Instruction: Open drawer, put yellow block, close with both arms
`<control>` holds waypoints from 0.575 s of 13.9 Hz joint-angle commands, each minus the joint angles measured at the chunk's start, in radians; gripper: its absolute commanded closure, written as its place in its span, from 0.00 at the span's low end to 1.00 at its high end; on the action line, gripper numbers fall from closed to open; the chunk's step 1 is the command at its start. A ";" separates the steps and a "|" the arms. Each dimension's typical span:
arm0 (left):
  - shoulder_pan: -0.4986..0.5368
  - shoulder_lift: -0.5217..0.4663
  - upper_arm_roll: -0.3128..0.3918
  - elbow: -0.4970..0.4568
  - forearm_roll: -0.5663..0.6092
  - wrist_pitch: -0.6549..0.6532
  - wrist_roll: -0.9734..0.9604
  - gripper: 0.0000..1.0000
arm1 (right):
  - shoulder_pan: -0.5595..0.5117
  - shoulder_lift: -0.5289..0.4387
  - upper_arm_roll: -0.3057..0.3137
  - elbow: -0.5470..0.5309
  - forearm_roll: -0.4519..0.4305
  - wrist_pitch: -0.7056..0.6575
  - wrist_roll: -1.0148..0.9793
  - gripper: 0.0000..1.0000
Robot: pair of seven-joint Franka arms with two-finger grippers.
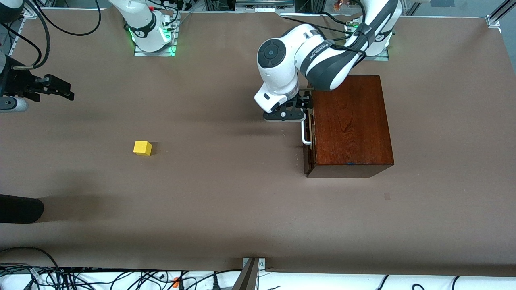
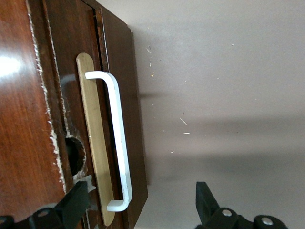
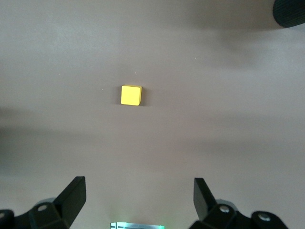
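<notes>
The glossy mahogany box [image 1: 350, 125] stands toward the left arm's end of the table. Its drawer [image 1: 308, 151] looks shut, with the white bar handle [image 1: 305, 135] on its dark front. My left gripper [image 1: 309, 105] is open at the handle's end nearest the robots. In the left wrist view the handle [image 2: 118, 138] has its end between the spread fingers [image 2: 76, 204] of that gripper [image 2: 140, 205], not gripped. The yellow block [image 1: 142, 148] lies on the table toward the right arm's end. My right gripper [image 1: 56, 88] is open and empty above the table, with the block [image 3: 131, 95] ahead of it [image 3: 138, 200].
A black rounded object [image 1: 20, 208] juts in at the table's edge toward the right arm's end, nearer the front camera than the block; it also shows in the right wrist view [image 3: 290, 12]. Cables [image 1: 80, 278] run along the near edge. The brown table [image 1: 225, 193] lies open between block and box.
</notes>
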 commanded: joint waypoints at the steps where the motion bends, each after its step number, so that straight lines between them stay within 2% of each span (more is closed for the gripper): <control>1: -0.001 0.015 0.003 -0.008 0.048 0.017 0.001 0.00 | -0.008 0.001 0.005 0.005 0.018 0.003 -0.002 0.00; 8: -0.006 0.094 0.005 -0.008 0.113 0.051 0.003 0.00 | -0.008 0.001 0.005 0.005 0.018 0.001 -0.002 0.00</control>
